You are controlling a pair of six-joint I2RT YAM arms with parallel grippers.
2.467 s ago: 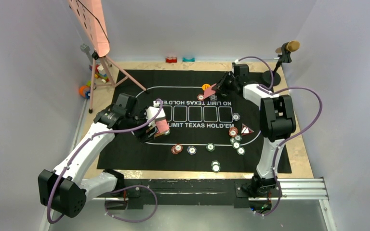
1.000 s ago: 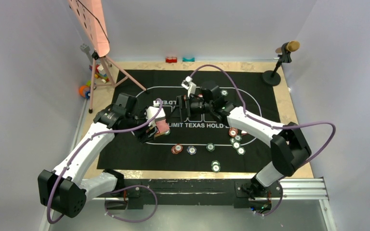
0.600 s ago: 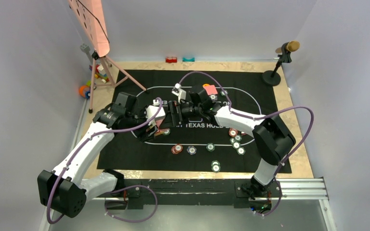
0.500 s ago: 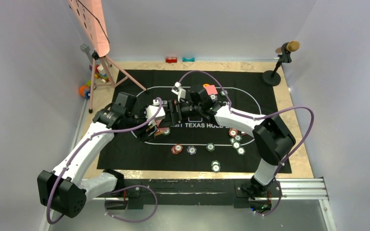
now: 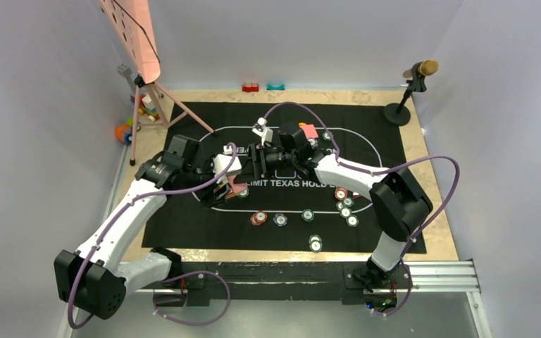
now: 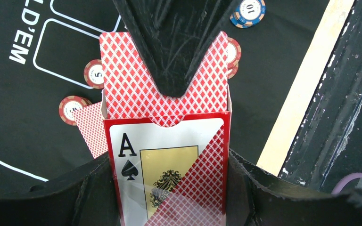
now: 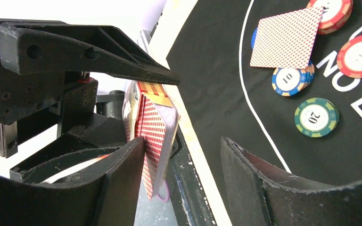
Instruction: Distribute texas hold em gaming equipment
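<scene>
My left gripper [image 5: 227, 183] is shut on a red card box [image 6: 169, 174] printed with an ace of spades. Red-backed playing cards [image 6: 127, 89] stick out of its top. My right gripper [image 5: 254, 163] reaches in from the right, open. One of its fingers [image 6: 174, 47] lies over the cards' backs. In the right wrist view the cards [image 7: 153, 127] rest against the left finger, with a clear gap to the other. A single card [image 5: 308, 131] lies face down at the far middle of the mat. Chips [image 5: 258, 217] and more chips [image 5: 345, 204] sit along the near side.
The black mat [image 5: 197, 225] covers most of the table. A pink stand on a tripod [image 5: 144, 91] rises at the far left, with toys [image 5: 123, 132] beside it. A microphone stand [image 5: 408, 84] is far right. Small blocks [image 5: 251, 87] lie at the back edge.
My right arm swung from the mat's far right across to the box in my left gripper, leaving a card at the far middle. Its jaws have narrowed. The left arm stayed put.
</scene>
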